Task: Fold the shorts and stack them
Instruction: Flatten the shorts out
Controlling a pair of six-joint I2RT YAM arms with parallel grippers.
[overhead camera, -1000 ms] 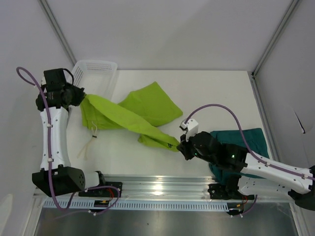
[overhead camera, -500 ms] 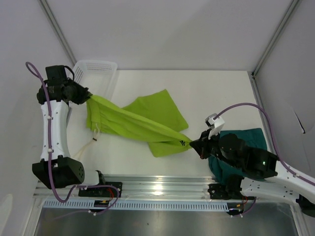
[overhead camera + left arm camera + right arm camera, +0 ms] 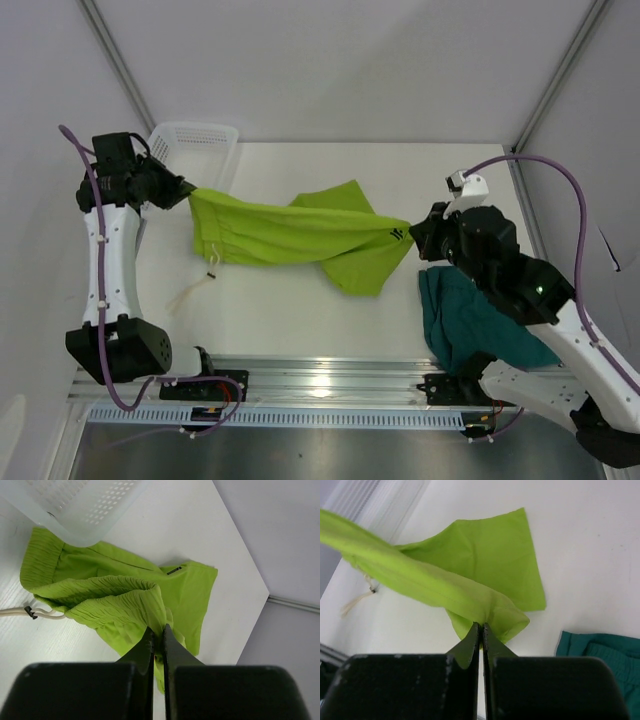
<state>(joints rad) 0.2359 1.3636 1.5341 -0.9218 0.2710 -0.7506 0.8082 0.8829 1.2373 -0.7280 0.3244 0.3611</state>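
The lime yellow-green shorts [image 3: 300, 235] hang stretched above the table between both grippers. My left gripper [image 3: 186, 193] is shut on their waistband end at the left; in the left wrist view [image 3: 158, 628] the gathered elastic [image 3: 100, 597] bunches in the jaws. My right gripper [image 3: 413, 230] is shut on a leg hem at the right, as the right wrist view [image 3: 480, 625] shows, with the lime cloth [image 3: 485, 565] draping to the table. The pale drawstring [image 3: 196, 288] dangles down to the table. The dark teal shorts [image 3: 470, 320] lie folded at the front right, partly under my right arm.
A white mesh basket [image 3: 195, 150] stands at the back left corner, close behind my left gripper; its rim also shows in the left wrist view [image 3: 80, 510]. The metal rail [image 3: 320, 385] runs along the near edge.
Both grippers have carried the lime shorts toward the back and right. The right gripper rose and swung far right, pulling the cloth out straight; the teal shorts are now more uncovered.
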